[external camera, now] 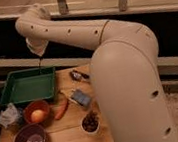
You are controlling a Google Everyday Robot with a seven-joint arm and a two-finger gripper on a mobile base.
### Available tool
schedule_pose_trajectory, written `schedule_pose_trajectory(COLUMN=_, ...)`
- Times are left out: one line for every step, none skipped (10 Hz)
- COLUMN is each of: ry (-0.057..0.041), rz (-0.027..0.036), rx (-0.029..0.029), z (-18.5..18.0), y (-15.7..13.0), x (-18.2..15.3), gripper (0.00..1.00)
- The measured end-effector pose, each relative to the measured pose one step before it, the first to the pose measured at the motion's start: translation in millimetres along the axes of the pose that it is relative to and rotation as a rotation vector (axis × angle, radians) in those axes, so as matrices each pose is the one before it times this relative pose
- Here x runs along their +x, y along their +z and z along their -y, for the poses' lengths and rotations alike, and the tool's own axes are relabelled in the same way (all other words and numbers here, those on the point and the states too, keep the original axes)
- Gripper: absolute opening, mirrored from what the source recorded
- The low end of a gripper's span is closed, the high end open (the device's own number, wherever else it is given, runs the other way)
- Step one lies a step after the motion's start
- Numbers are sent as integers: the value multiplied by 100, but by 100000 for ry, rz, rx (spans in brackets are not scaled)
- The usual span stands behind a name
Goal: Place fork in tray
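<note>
Hanging above the far rim of the shallow rectangular dark green plastic tray (27, 87), the claw (38, 52) is seen at the end of the cream arm (76, 32); what it grips cannot be told, though a thin dark sliver, possibly the slim metal fork (40, 64), is seen dangling beneath it toward the tray. On the wooden counter (67, 137) are set a red-orange bowl (37, 111) holding a pale round item, a round purple bowl (30, 140) and an orange carrot-like stick (62, 110).
</note>
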Motion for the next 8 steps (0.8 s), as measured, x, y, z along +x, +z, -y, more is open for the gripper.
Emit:
schedule_pose_trajectory(ry=727, rz=2357, rx=-2943, z=-69, y=1559, x=442, gripper=0)
schedule_pose_trajectory(ry=186, rz=2028, rx=-3453, z=-611, y=1971, x=272, gripper=4)
schedule_pose_trajectory(ry=-58, rz=1580, rx=-3272, z=-822, y=1767, x=149, gripper=12)
schedule_pose_trajectory(ry=451, rz=1587, rx=-3314, z=-599, y=1937, x=457, gripper=22)
schedule_pose_trajectory(ry=980, rz=1880, rx=-2822, z=-307, y=1778, x=359, gripper=32)
schedule_pose_trajectory(ry=449, rz=2540, rx=-2901, z=-579, y=1688, x=-389, gripper=43)
schedule_pose_trajectory(ry=-33, rz=1779, rx=-1885, z=-537, y=1107, x=-457, gripper=51)
schedule_pose_trajectory(ry=127, rz=2308, rx=-2567, z=-597, y=777, x=-532, gripper=60)
